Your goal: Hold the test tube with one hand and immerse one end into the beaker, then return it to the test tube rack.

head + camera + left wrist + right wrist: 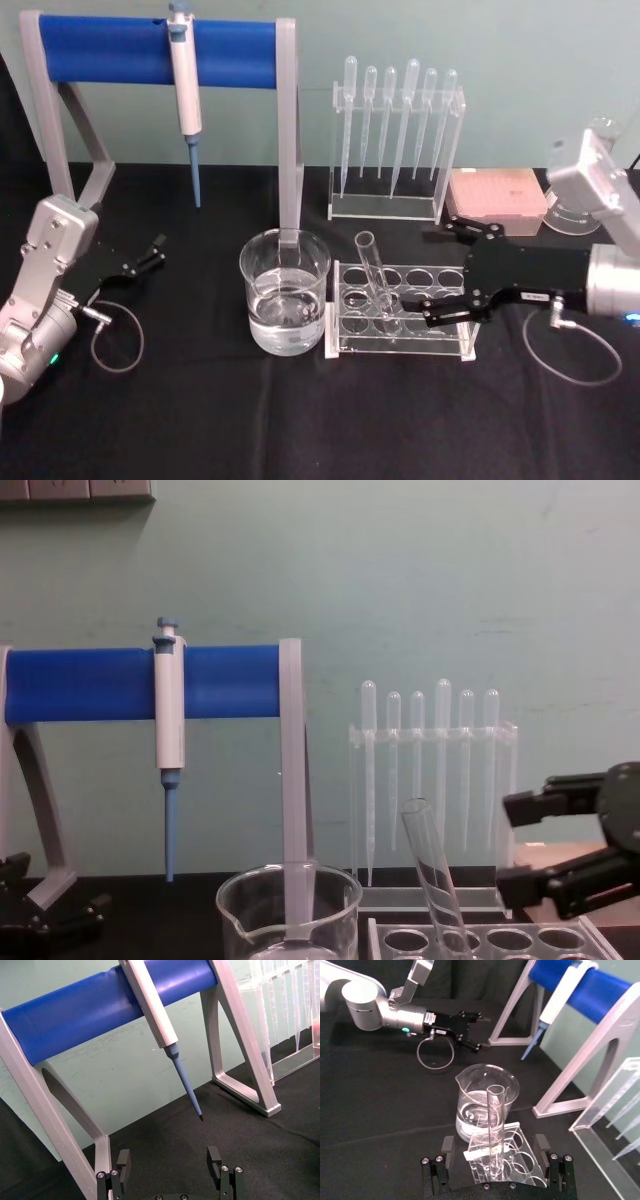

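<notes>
Test tube (372, 270) racked, right end effector (430, 276) — spread

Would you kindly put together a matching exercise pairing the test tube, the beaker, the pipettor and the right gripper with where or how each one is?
1. test tube
2. beaker
3. pipettor
4. right gripper

a. hangs from the blue bar
b. open, at the rack's right end
c. leans in the rack
d. holds clear liquid

Pairs: 1-c, 2-d, 3-a, 4-b

The left gripper rests parked at the left.

Test tube (375, 278) in rack (400, 346), beaker (262, 290) left.
</notes>
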Robot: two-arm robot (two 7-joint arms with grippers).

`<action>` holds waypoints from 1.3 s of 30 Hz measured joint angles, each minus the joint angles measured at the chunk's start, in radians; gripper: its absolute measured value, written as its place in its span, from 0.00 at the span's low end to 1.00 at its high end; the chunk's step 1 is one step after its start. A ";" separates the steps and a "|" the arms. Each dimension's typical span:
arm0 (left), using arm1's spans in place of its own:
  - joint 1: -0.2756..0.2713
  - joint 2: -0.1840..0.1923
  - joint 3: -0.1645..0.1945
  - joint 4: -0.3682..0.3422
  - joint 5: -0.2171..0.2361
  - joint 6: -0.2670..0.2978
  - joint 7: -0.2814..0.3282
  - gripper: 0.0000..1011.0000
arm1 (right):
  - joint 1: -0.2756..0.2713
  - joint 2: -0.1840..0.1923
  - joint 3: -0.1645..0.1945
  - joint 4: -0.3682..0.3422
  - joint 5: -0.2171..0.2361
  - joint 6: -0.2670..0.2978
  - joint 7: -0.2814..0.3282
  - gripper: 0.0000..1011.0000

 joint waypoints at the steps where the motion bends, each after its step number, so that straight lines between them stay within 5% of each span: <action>1: 0.000 0.000 0.000 0.000 0.000 0.000 0.000 0.99 | 0.020 -0.007 -0.014 0.013 0.000 0.017 0.012 0.99; 10: 0.000 0.000 0.000 0.000 0.000 0.000 0.000 0.99 | 0.094 -0.058 -0.080 0.074 -0.001 0.088 0.020 0.99; 19: 0.000 0.000 0.000 0.000 0.000 0.000 0.000 0.99 | 0.149 -0.103 -0.129 0.129 -0.016 0.095 0.003 0.99; 39: 0.000 0.000 0.000 0.000 0.000 0.000 0.000 0.99 | 0.179 -0.136 -0.162 0.160 -0.011 0.114 -0.023 0.99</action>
